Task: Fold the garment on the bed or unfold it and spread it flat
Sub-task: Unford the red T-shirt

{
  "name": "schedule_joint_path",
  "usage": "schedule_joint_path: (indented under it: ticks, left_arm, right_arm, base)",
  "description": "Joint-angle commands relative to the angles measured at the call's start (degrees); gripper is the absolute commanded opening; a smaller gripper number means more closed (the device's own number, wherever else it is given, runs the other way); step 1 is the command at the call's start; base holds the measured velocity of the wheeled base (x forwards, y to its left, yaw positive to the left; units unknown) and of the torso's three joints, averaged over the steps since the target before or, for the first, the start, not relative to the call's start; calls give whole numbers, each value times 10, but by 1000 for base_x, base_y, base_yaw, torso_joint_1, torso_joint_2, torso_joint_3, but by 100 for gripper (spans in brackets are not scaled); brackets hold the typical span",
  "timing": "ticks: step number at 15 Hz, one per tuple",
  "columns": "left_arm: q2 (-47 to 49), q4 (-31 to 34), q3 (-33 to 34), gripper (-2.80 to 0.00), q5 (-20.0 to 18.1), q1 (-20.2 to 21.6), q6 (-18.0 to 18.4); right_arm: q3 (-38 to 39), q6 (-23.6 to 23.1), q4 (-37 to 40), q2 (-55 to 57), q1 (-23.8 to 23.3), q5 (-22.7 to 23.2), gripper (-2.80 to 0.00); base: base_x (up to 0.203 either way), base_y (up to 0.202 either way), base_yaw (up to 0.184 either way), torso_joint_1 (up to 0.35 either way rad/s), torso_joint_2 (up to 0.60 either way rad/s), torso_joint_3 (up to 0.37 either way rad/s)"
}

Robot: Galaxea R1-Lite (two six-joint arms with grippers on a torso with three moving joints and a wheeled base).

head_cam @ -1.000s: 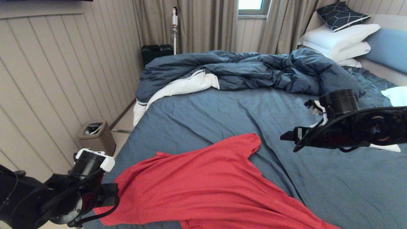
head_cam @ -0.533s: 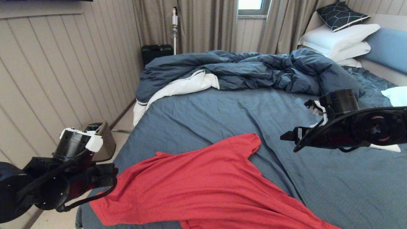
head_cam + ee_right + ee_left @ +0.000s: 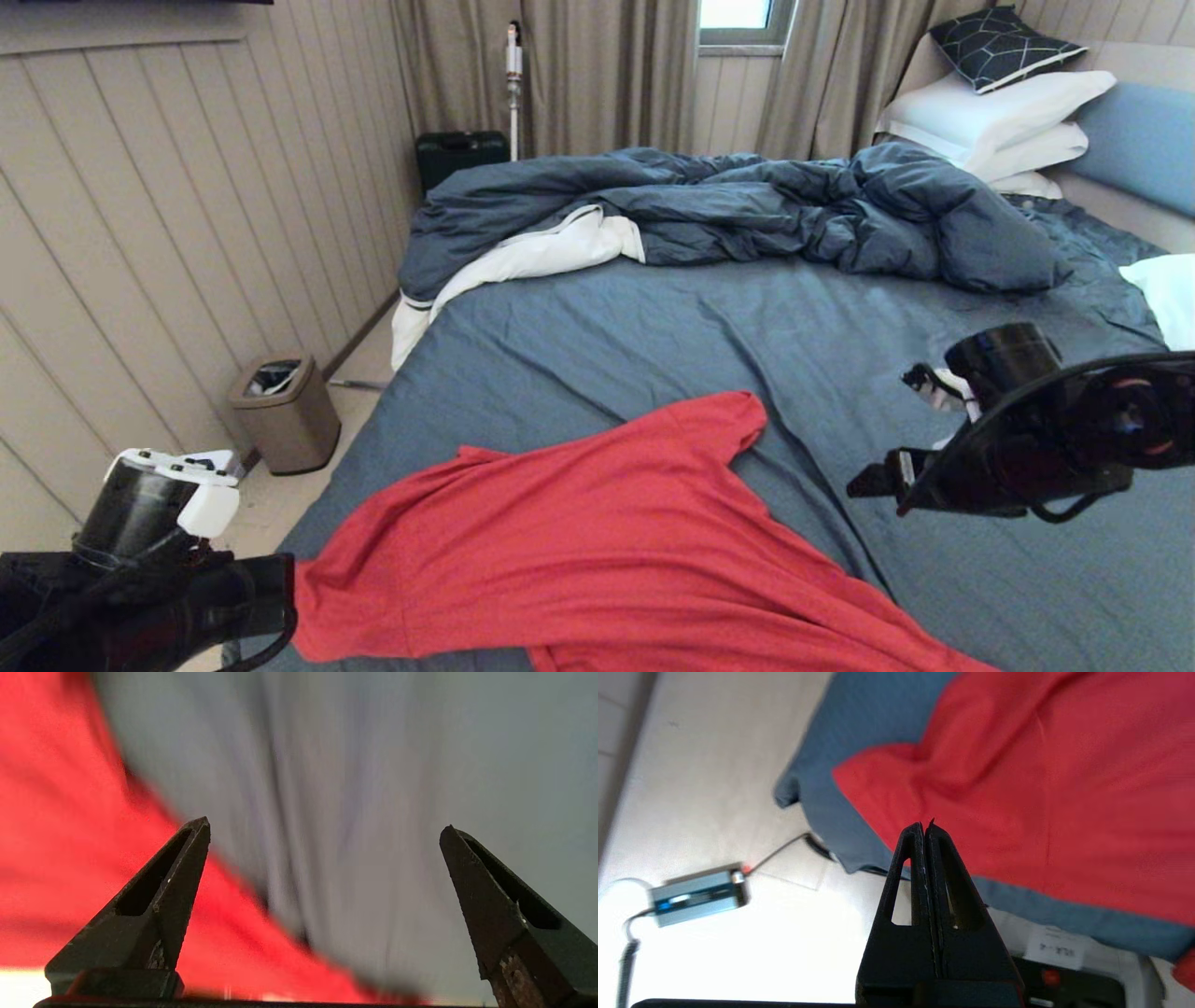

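A: Rose slightly and swung outward off the bed's left edge since a second ago: left gripper, fingers then apart, now pressed flat together on nothing. Sunk toward the sheet on the right side: right gripper, moved nearer the near edge of the bed.

B: And the garment?

A: Unmoved. Spread plain side up across the near left part of the bed, one sleeve pointing toward the middle, hem trailing off toward the near right corner, a doubled-over strip along the near edge. No print visible.

B: State of the right gripper?

A: Fingers spread wide, empty, hovering over bare sheet just beside the shirt's right border. Blurred wrist view, probably in motion.

B: Pose of the arms?

A: Left gripper low and angled down beyond the near left corner, fingertips aimed back at the sleeve on that side. Right gripper angled steeply down, reaching in from the right, pointing leftward at the cloth.

B: Best handling of the step?

A: Likely a fresh grasp on each side. Worth reopening the left before approach, pinching only the top layer at sleeve and hem, then pulling apart evenly to avoid bunching thin jersey or dragging the sheet.
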Motion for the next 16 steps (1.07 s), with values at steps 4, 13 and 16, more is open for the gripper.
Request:
schedule_joint_path:
  ticks: [4,13,16]
  left_arm:
    - [-7,-50,42,-280,-4,5,-1]
    - [-4,-53,59,-280,-19,4,-2]
    - [2,-53,58,-280,-21,4,-3]
  right_arm:
    - [99,-24,8,-70,3,33,0]
    - [308,-191,26,-208,-122,29,0]
    - [309,-193,16,-164,-124,27,0]
  base:
    - [0,0,0,0,0,0]
    - [0,0,0,0,0,0]
    - [0,0,0,0,0,0]
